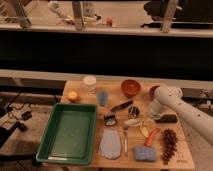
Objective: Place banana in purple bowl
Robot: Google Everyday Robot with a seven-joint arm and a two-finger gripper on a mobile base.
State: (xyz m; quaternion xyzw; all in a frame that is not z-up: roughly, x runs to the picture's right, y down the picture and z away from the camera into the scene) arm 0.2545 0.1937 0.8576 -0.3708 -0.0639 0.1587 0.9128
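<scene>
The banana [144,130] is a pale yellow piece lying on the wooden table [85,165] next to an orange-red carrot-like piece [153,136]. The purple bowl [153,91] stands at the table's back right, partly hidden behind my white arm [169,97]. My gripper [152,116] hangs at the end of the arm, in front of the purple bowl and just behind the banana. It has the banana's top end between its fingers.
A green tray [52,131] fills the left. An orange-red bowl [131,88], a white cup [89,82], a blue cup [102,97] and an orange [73,96] stand at the back. Grapes [170,143], a blue sponge [145,153], a grey-blue plate [110,144] and a dark bar [167,118] lie at the front right.
</scene>
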